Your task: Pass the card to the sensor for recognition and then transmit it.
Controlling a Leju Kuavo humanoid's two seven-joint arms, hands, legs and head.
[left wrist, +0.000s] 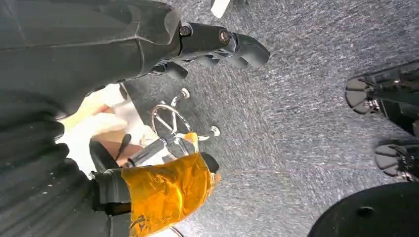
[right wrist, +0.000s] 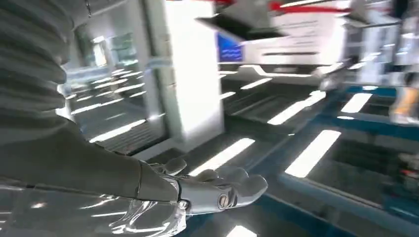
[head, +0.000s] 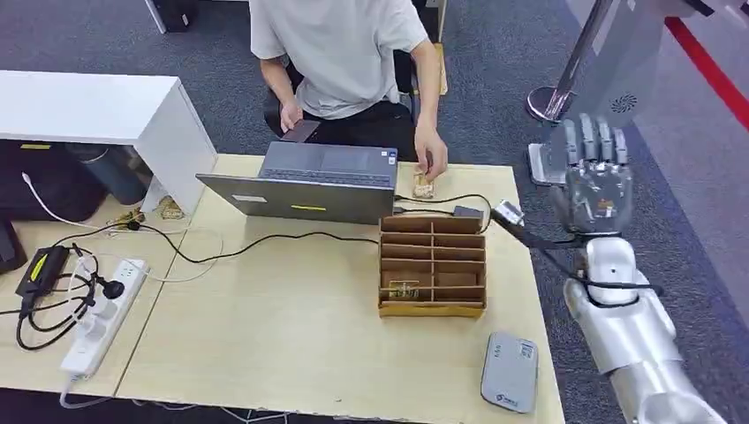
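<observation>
A small card [head: 404, 289] lies in a lower slot of the brown cardboard organizer [head: 433, 265] on the table. The grey card sensor [head: 510, 371] lies flat near the table's front right corner. My right hand [head: 596, 172] is raised beyond the table's right edge, fingers [right wrist: 222, 190] stretched upward and holding nothing. My left hand [left wrist: 197, 74] hangs over the carpet, dark fingers [left wrist: 232, 44] apart from the orange-taped thumb [left wrist: 168, 190], with nothing in it.
A person in a pale shirt [head: 340, 49] sits behind the table, one hand [head: 430, 159] on a small card-like item [head: 425, 187]. A grey laptop [head: 309, 181], black cables [head: 265, 243] and a power strip [head: 102, 314] lie left of the organizer.
</observation>
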